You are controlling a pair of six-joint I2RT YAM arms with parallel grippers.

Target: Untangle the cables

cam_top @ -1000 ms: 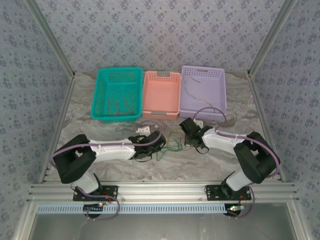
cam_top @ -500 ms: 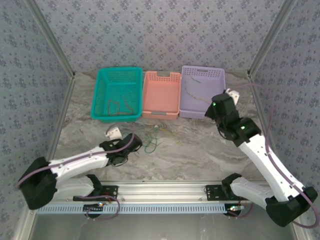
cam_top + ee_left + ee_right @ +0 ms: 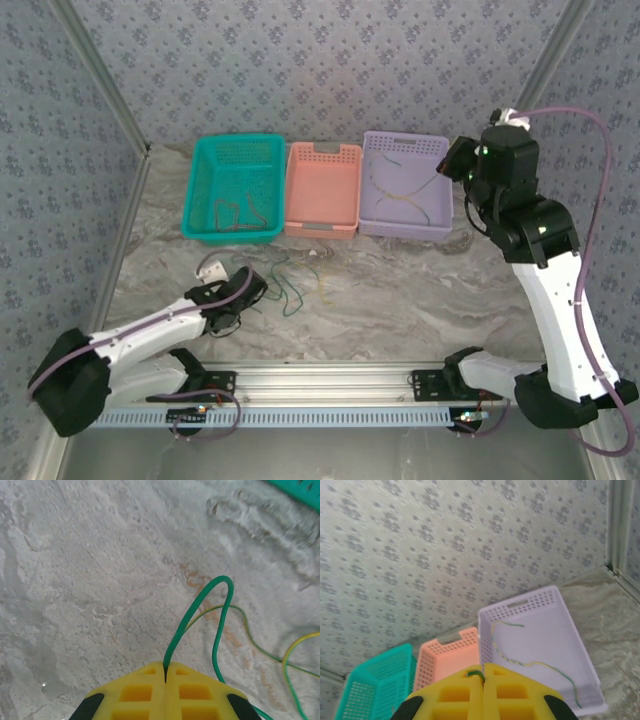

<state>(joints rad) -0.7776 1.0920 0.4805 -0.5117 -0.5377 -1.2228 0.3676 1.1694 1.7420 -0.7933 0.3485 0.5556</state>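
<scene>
My left fingers [image 3: 167, 672] were pressed shut on the green cable [image 3: 197, 607]. It rose out of the seam between them, bent into a narrow loop and came back down past the right pad. A thinner yellow-green cable [image 3: 250, 640] lay on the surface [image 3: 90, 580] just behind that loop.

From the top view, those fingers sat low at the lower left of the frame. The loose green and yellow strands [image 3: 295, 285] were spread just to their right, in front of the pink basket [image 3: 323, 160]. A dark cable [image 3: 238, 214] lay in the teal basket [image 3: 205, 150] at upper left.

My right fingers [image 3: 487, 672] were raised at the upper right, above the far right corner of the purple basket [image 3: 555, 597]. They were closed too, with a short green-and-yellow cable end [image 3: 472, 672] showing at their tips. I could not tell how much of it hung below. A yellow cable with green ends [image 3: 530, 664] snaked across the purple basket's floor.
</scene>
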